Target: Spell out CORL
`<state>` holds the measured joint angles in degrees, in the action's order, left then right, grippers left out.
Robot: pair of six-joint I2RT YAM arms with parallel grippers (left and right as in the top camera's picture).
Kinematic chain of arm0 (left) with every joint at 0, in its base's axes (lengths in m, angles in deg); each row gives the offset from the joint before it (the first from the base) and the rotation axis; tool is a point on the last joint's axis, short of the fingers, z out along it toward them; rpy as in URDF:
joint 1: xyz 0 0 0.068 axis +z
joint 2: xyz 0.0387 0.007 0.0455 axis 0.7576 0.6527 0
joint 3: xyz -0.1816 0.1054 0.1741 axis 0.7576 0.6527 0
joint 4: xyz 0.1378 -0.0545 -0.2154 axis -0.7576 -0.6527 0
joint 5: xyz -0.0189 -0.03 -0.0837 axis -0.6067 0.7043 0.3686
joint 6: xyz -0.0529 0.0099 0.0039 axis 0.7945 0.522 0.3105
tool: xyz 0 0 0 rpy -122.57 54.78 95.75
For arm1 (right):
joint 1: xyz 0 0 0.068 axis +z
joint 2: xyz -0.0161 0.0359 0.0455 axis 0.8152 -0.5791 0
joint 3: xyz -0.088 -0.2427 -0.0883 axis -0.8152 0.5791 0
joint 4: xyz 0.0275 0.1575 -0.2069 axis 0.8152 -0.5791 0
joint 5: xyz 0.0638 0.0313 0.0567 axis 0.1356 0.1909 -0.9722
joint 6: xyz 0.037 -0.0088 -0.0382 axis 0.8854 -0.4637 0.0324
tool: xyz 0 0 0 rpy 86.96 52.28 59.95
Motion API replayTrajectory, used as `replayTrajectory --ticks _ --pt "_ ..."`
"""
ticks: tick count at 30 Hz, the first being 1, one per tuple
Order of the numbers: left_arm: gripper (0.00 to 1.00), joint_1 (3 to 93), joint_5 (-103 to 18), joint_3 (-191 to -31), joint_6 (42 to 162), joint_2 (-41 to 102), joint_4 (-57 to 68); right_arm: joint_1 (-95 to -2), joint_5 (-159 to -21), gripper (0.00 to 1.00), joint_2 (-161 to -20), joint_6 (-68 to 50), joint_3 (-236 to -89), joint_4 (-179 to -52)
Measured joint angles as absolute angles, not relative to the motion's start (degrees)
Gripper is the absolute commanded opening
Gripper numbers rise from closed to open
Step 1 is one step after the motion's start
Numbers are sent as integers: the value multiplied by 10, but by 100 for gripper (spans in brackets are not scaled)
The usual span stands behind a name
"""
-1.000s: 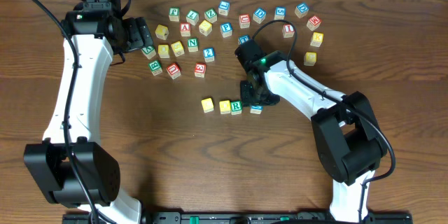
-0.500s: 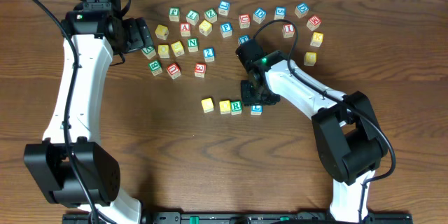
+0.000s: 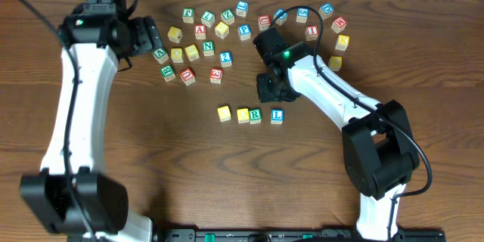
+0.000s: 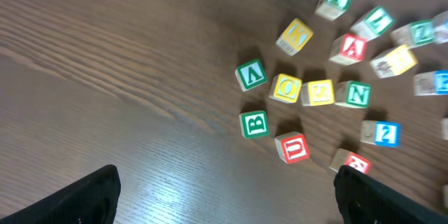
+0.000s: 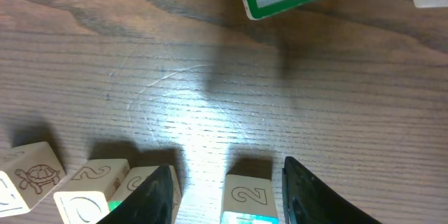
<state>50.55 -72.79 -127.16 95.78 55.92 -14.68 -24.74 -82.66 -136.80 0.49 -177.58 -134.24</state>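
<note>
**Row laid, pincers empty**

CORL cubes (image 3: 249, 115) lined up mid surface (image 3: 151, 159); right pincer (image 5: 228, 178) spread, empty, just beside L cube (image 3: 277, 115); left pincer (image 4: 225, 175) spread wide toward far-left corner. Risk: a low sideways exit clips L, skewing row.

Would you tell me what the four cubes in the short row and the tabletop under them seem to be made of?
The row cubes look like pale bare wood with matte printed faces: light sides with line drawings, and green, blue and yellow tops. The tabletop looks like dark wood or a wood-grain laminate with a satin finish: streaky grain and a soft glare patch.
</note>
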Motion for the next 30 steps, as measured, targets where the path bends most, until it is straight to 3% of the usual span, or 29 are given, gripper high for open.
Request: replayTrajectory --ticks 9,20,30 --pt "91 474 -727 -1272 958 507 -227 -251 -857 41 -1365 -13 -1786 -1368" --pt "91 442 -725 -1272 969 507 -255 -315 -867 41 -1312 -15 -1832 -1524" --pt "91 442 -725 -1272 971 523 -249 -329 -868 38 -1310 -15 -1733 -1487"
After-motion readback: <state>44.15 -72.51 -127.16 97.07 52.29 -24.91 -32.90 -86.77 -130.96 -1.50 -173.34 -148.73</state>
